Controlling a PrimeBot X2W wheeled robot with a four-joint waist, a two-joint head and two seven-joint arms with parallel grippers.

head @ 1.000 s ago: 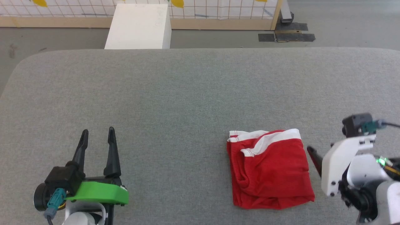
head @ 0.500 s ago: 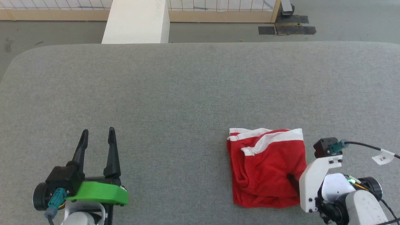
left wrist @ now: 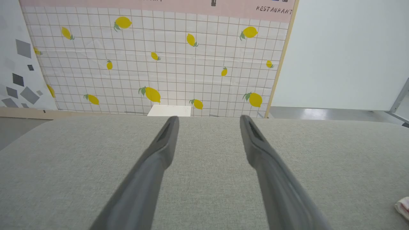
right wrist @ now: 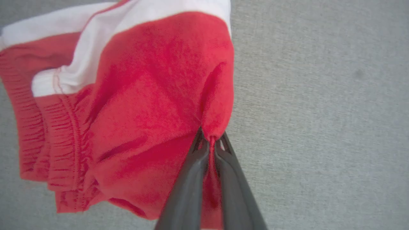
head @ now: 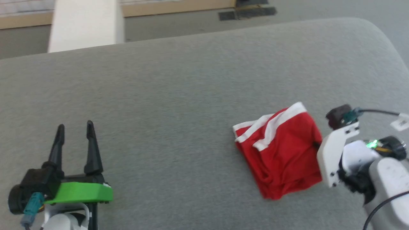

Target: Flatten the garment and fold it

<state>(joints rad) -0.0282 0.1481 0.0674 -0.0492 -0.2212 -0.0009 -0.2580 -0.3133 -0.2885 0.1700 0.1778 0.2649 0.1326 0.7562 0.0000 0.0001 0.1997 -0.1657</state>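
The garment [head: 282,153], red shorts with white trim bands, lies bunched and folded on the grey table at the right. My right gripper [right wrist: 211,140] is shut on a pinch of red fabric at the garment's [right wrist: 143,105] right edge, the cloth pulled into a ridge between the two dark fingers. In the head view the right arm's white wrist [head: 335,156] hides those fingers. My left gripper [head: 74,127] stands open at the lower left, far from the garment, with nothing between its fingers [left wrist: 166,140]. A scrap of the garment [left wrist: 403,207] shows at the left wrist view's right edge.
The grey fabric-covered table [head: 179,95] runs wide to the left and back, with a rounded far right corner. A white block [head: 84,24] stands on the floor beyond the far edge. A tiled wall with lemon prints [left wrist: 153,57] lies behind.
My right gripper moved in over the garment's right edge and shut on it. The garment now sits turned and bunched. The head camera has shifted, so the whole scene slid left.
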